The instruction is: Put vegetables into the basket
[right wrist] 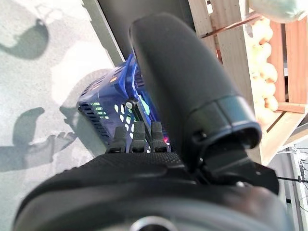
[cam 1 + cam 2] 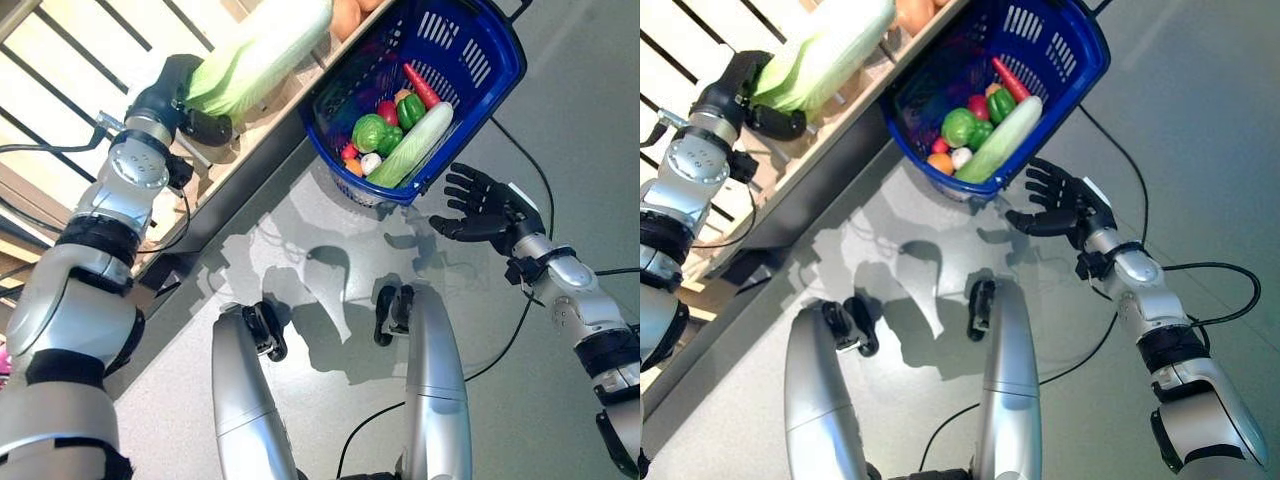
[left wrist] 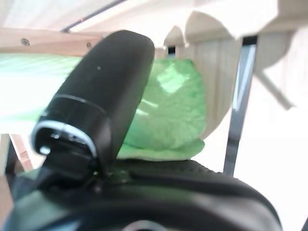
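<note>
My left hand is shut on a long pale green cabbage and holds it over the wooden stand's edge; the left wrist view shows my thumb curled against its green leaves. The blue plastic basket stands on the floor by the stand. In it lie a long pale green vegetable, a round green vegetable, a green pepper, a red pepper and small red, orange and white ones. My right hand is open just beside the basket's near rim.
The wooden stand with slatted shelves runs along the left side. Its dark base borders the grey floor. The right wrist view shows the basket's wall and a wooden crate on the stand.
</note>
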